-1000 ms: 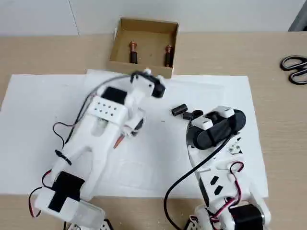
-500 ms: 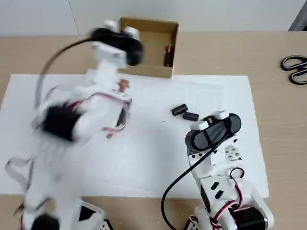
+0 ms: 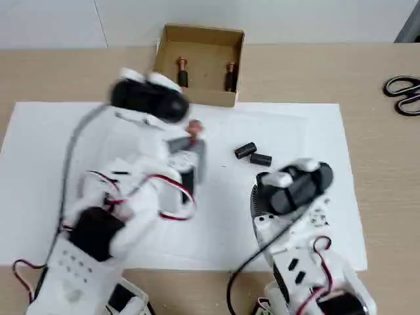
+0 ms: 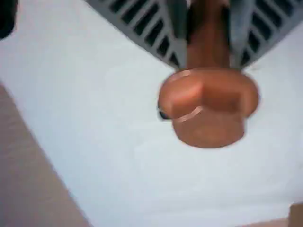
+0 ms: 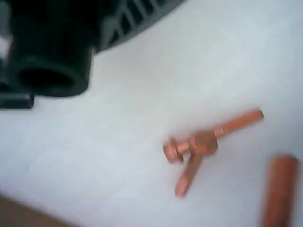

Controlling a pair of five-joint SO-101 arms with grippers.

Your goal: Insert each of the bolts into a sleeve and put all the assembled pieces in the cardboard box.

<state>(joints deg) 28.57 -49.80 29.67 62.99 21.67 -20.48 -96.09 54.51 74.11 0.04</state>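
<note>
bolt (image 4: 208, 106), copper in colour, is clamped by its shank between the grey ribbed fingers (image 4: 142, 23) of the left tool (image 3: 190, 139), and its wide head sticks out past the tips. that tool hangs over the white sheet (image 3: 315, 131) that covers the middle of the worktop (image 3: 380, 164). it is near the front wall of the box (image 3: 197, 96) and to one side of the loose sleeves (image 3: 245, 150), with the bolt head turned toward the box. the box stands at the far edge of the sheet and has two assembled pieces (image 3: 182, 71) in it. they are well apart, one near each side wall, each black with a copper head at its far end. the two loose sleeves are black and lie on the sheet just beside each other, between the two arms. the right tool (image 5: 66, 54) is closed on a sleeve (image 5: 47, 66), a black tube held off the sheet with its open end facing the wrist camera. below it, on the sheet, lie two loose bolts (image 5: 196, 144). they touch and cross near their heads. scissors (image 3: 403, 95) lie on the bare worktop, off the sheet on the right arm's side, well apart from everything else.
</note>
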